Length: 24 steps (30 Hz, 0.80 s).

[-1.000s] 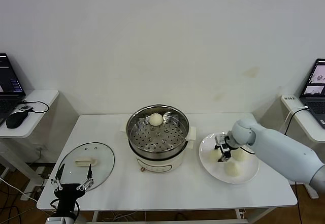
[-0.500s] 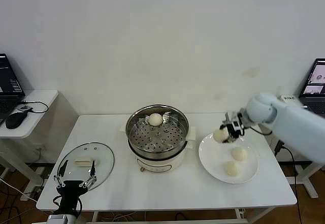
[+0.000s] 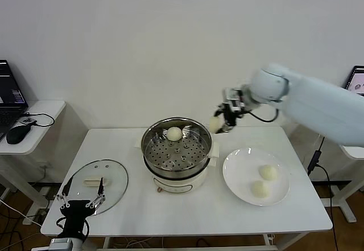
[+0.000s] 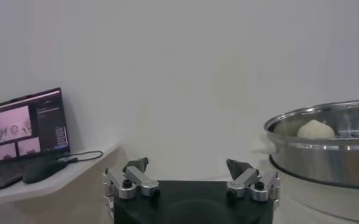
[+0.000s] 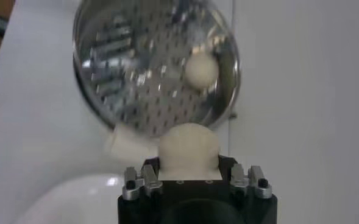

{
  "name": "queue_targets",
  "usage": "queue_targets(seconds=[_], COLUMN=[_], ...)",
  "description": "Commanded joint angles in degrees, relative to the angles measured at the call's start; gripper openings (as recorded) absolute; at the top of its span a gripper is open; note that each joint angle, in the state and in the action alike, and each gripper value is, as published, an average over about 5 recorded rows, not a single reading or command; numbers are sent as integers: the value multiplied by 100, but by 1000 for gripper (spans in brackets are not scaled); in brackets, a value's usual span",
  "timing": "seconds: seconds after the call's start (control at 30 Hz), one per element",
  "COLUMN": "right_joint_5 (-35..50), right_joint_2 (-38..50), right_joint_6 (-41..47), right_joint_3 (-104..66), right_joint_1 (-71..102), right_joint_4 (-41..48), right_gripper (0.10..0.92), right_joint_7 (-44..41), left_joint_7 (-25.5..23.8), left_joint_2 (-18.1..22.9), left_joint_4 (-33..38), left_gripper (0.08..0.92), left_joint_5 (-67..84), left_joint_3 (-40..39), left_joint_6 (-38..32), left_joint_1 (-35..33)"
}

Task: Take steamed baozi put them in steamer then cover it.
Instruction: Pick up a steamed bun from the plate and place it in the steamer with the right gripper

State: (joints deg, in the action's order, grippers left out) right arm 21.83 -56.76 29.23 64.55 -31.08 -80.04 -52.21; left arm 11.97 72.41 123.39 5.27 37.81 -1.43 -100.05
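Baozi (image 3: 215,124), soft and light, likely to dent under pressure, is pinched gently across its sides by the right gripper (image 3: 221,122), at three o'clock of the steamer (image 3: 177,147). Left gripper (image 3: 79,205), spread wide, waits at the glass cover's (image 3: 96,178) six o'clock edge.

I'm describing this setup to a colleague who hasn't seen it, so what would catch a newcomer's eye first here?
Most striking is the right gripper in the air just right of the steamer, shut on a baozi. One bun already sits at the back of the steel basket, and two more wait on the white plate to its right. The glass lid lies at the table's front left, the open left gripper parked by it.
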Motion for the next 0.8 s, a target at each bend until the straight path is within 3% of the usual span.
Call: queue_targets(seconds=[0.03, 0.8], right_joint_5=[438, -76], right_joint_2=[-1758, -2830], right_joint_6=[430, 374], right_joint_3=[230, 88], right_joint_1=[288, 1146], right_joint_4=[947, 2466], right_gripper=[602, 602], right_joint_7=[305, 636], left_joint_7=[11, 21], left_joint_2=[22, 28], left_joint_4=[36, 19], left_gripper=[823, 823], left_joint_5=[4, 55], left_joint_3=[56, 76], left_joint_6=[-9, -24], left_joint_1=[-33, 39])
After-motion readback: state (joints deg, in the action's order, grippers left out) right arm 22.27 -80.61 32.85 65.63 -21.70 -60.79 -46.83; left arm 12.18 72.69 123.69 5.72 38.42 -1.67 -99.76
